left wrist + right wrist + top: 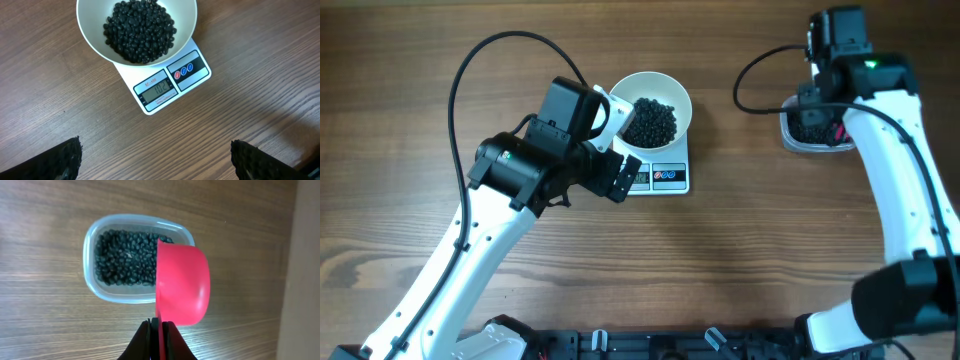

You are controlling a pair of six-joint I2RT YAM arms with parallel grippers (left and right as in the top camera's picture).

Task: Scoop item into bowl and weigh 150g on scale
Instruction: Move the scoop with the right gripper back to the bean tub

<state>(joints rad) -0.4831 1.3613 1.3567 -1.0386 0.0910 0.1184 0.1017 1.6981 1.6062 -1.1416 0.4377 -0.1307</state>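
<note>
My right fingers clamp the handle of the pink scoop, which hangs over the clear tub. My left fingers are spread wide and empty above the tabletop. Just beyond them the scale carries the bowl of black beans.

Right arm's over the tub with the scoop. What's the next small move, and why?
Probably lower the scoop into the beans in the tub for another load. The right fingers clamp it tipped on its side above the tub, and the display on the scale under the bowl seems to read well short of target.
</note>
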